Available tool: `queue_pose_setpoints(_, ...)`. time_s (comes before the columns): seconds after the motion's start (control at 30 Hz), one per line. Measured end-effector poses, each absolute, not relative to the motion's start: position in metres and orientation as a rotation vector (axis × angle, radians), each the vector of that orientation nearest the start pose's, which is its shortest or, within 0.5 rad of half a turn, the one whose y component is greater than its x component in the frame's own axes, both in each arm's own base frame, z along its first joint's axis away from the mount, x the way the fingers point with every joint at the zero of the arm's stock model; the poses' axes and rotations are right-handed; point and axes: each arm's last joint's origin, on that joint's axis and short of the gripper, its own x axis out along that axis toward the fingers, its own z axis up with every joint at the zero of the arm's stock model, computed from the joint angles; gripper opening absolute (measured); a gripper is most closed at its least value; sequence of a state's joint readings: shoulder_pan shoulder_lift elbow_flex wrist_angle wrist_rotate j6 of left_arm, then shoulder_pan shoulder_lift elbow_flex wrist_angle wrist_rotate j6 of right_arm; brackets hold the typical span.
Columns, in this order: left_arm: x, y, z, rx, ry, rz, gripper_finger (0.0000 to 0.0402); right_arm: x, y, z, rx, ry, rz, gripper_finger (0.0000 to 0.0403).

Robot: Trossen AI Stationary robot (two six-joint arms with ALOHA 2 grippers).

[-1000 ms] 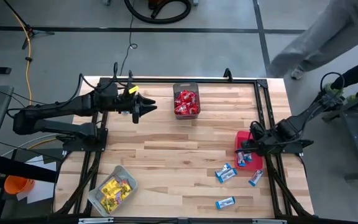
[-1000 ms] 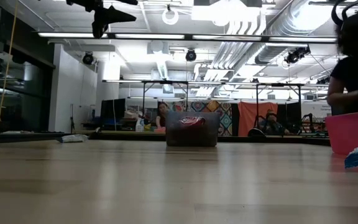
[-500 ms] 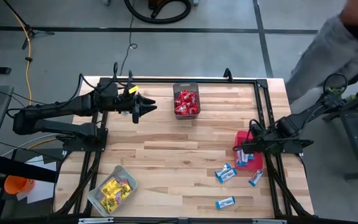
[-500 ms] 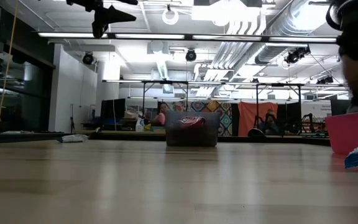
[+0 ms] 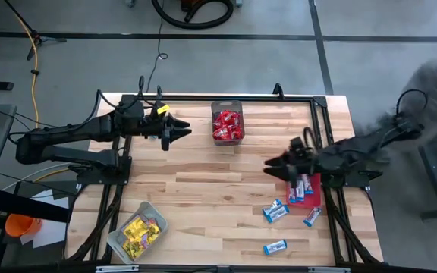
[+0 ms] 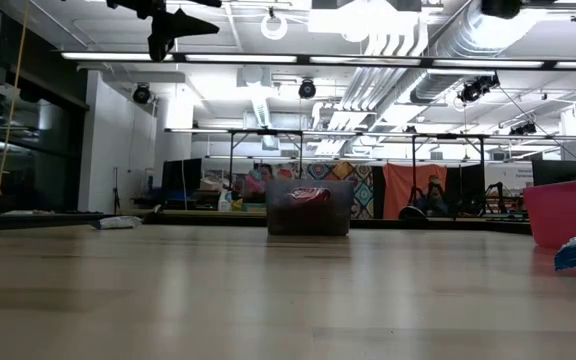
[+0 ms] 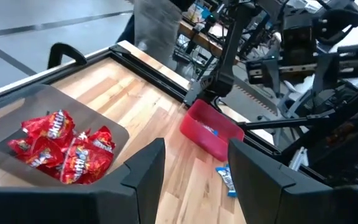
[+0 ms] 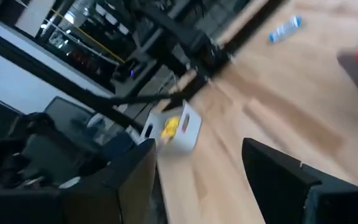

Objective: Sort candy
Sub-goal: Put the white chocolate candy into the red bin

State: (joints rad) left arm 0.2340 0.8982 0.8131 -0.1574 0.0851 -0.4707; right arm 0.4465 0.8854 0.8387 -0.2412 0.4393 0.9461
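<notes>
Right now the right gripper [image 5: 273,164] hangs over the bare wood just inward of the small red plastic bin [image 5: 315,199] at the table's right edge, its dark fingers spread apart with nothing between them, as the right wrist view shows plainly. That red bin has a few blue-and-white wrapped candy packets [image 5: 300,188] lying in it, so I judge a drop has been made there and the arm is between picks. Four more blue-and-white packets lie loose on the wooden table [image 5: 203,182] towards its near right corner: a pair touching each other [image 5: 276,211], one just beside the red bin [image 5: 312,217], and one alone nearest the front edge [image 5: 275,246]. The red packets [image 5: 227,124] sit in the clear grey bin [image 5: 227,105] at the middle of the far edge, and the yellow packets [image 5: 142,230] in the clear grey bin [image 5: 122,243] at the near left corner, so only the blue-and-white sort looks unfinished. The left gripper [image 5: 180,132] waits in the air near the far left part of the table, beside the bin of red packets, fingers apart and empty. Next, I reckon, the right arm must swing back towards the near right corner, come down over one loose packet, and pinch it flat against the wood without dragging its neighbour along.
</notes>
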Motion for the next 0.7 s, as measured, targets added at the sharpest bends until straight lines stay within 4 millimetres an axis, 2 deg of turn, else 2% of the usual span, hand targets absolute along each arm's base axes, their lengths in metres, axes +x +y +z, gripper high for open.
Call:
queue_pose_setpoints(0.17, 0.194, 0.042, 0.327, -0.517, 0.196, 0.181, 0.0163, 0.223, 0.069, 0.32, 0.668, 0.172, -0.102, 0.0234)
queue_pose_setpoints(0.37, 0.198, 0.033, 0.336, -0.376, 0.118, 0.117, 0.0163, 0.27, 0.053, 0.308, 0.506, 0.043, -0.103, 0.0234)
queue_pose_setpoints(0.53, 0.204, 0.016, 0.335, -0.137, 0.125, 0.075, 0.0163, 0.288, 0.036, 0.304, 0.404, -0.038, -0.149, 0.0234)
queue_pose_setpoints(0.7, 0.209, 0.002, 0.332, -0.034, 0.147, 0.116, 0.0163, 0.29, 0.026, 0.304, 0.339, -0.04, -0.148, 0.0234)
